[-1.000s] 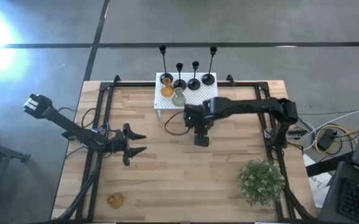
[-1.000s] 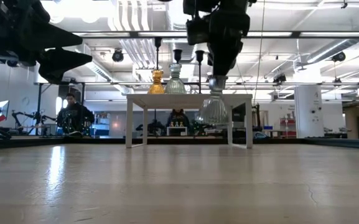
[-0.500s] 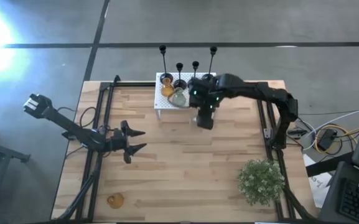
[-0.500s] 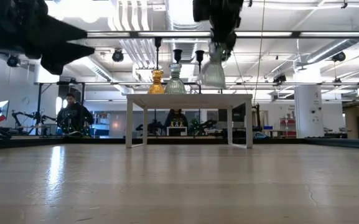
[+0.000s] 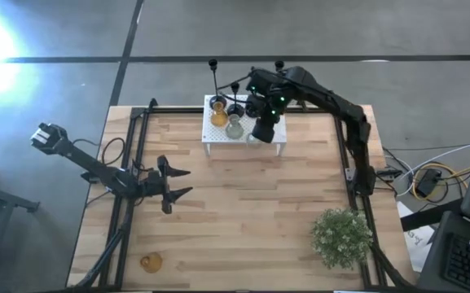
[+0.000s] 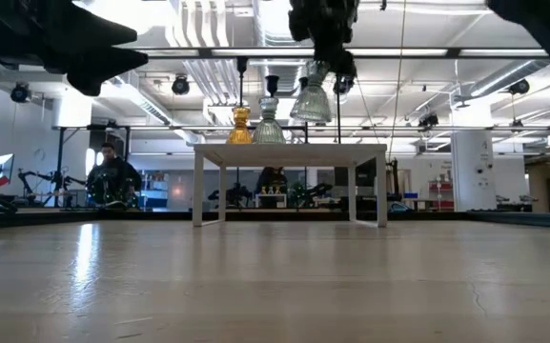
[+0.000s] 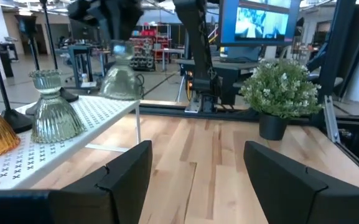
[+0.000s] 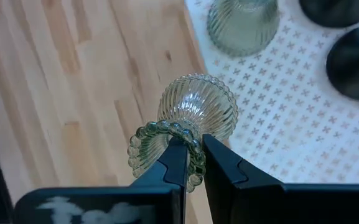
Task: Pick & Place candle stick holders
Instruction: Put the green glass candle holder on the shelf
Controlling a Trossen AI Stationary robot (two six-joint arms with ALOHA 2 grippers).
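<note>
My right gripper (image 8: 190, 146) is shut on a pale green glass candle stick holder (image 8: 198, 112) and carries it above the white perforated rack (image 5: 214, 137). On the rack stand an amber glass holder (image 5: 218, 116), another pale green one (image 5: 234, 127) and black stemmed holders (image 5: 235, 106) along its far edge, partly hidden by my right arm. Another amber holder (image 5: 151, 262) rests on the table at the near left. My left gripper (image 5: 182, 184) hangs open at the table's left middle, holding nothing. My right gripper pinches the holder's beaded top rim (image 8: 167, 134) between its two fingers, which come steeply from above. Its ribbed base (image 6: 311, 103) hangs below the fingers, a little tilted, clear above the rack top.
A bushy potted plant (image 5: 342, 236) stands at the near right. Black frame rails (image 5: 129, 163) run along the table's left and right sides. Bare wood lies between the rack and the near edge.
My right gripper has risen and swung toward the far edge, carrying the green glass holder from just above the table in front of the rack up over the rack top. My left gripper has risen a little.
</note>
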